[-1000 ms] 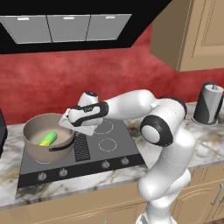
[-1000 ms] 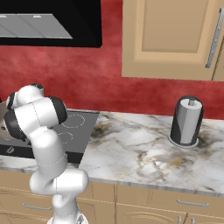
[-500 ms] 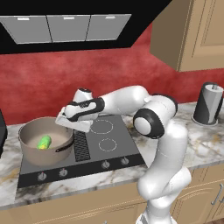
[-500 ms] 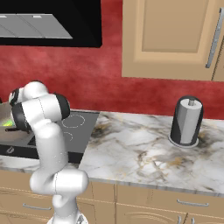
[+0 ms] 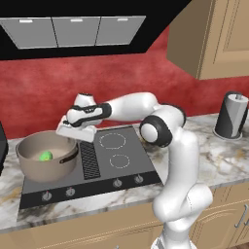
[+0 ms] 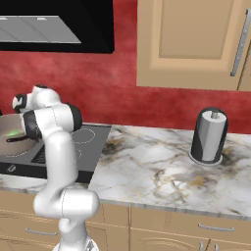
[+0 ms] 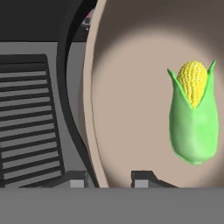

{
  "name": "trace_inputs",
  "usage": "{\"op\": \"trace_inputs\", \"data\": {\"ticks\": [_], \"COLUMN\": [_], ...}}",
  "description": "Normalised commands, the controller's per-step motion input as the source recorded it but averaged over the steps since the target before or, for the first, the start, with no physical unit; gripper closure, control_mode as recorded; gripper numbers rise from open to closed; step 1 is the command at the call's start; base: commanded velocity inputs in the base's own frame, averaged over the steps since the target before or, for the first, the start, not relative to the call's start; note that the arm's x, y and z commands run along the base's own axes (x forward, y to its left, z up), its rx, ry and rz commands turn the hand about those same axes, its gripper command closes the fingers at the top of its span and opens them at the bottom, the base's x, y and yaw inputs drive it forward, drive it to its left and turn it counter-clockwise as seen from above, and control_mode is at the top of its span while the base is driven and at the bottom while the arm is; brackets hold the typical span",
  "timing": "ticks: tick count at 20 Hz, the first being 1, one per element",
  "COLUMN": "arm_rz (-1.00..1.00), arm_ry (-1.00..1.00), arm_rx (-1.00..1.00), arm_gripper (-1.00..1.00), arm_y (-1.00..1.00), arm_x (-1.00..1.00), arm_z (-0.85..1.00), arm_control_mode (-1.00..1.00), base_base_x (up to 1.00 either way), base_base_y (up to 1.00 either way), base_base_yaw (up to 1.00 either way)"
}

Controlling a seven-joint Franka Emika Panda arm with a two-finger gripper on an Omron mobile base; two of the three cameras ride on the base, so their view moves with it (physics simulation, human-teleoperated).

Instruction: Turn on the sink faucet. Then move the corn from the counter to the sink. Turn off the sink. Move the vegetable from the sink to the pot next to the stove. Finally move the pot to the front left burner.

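The pot [image 5: 44, 168] is wide and grey-brown, and it sits on the left side of the black stove [image 5: 114, 160]. Inside it lies the corn [image 5: 46, 155], a yellow cob in a green husk, seen close in the hand view [image 7: 194, 116]. My gripper [image 5: 73, 132] hovers over the pot's right rim by its dark band handle [image 7: 70, 87]. In the hand view my gripper [image 7: 111, 179] has its tips apart. They straddle the pot's rim [image 7: 92, 109], and a gap shows on the inner side. From the right base view the pot [image 6: 7, 131] peeks out behind my arm.
A dark paper-towel holder [image 5: 231, 116] stands on the marble counter [image 5: 219, 160] to the right of the stove, also seen in the right base view [image 6: 210, 137]. A ribbed grille [image 5: 90, 160] runs down the cooktop's middle. A range hood and wooden cabinets hang overhead.
The pot has slid slightly left on the cooktop with my hand. My fingers, pinched tight before, have since parted around the rim.
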Motion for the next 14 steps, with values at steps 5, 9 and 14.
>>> {"op": "trace_inputs", "data": {"ticks": [5,9,14], "arm_rz": [0.00,0.00,0.00], "arm_ry": [0.00,-0.05,-0.09], "arm_rx": [0.00,0.00,0.00], "arm_gripper": [-1.00,-1.00,-1.00], "arm_y": [0.10,0.00,-0.01], "arm_x": [-0.02,-0.05,-0.07], "arm_z": [-0.15,-0.03,0.00], "arm_control_mode": [-1.00,-1.00,-1.00], "base_base_x": [0.00,0.00,0.00], "base_base_y": [0.00,0.00,0.00], "base_base_yaw": [0.00,0.00,0.00]}}
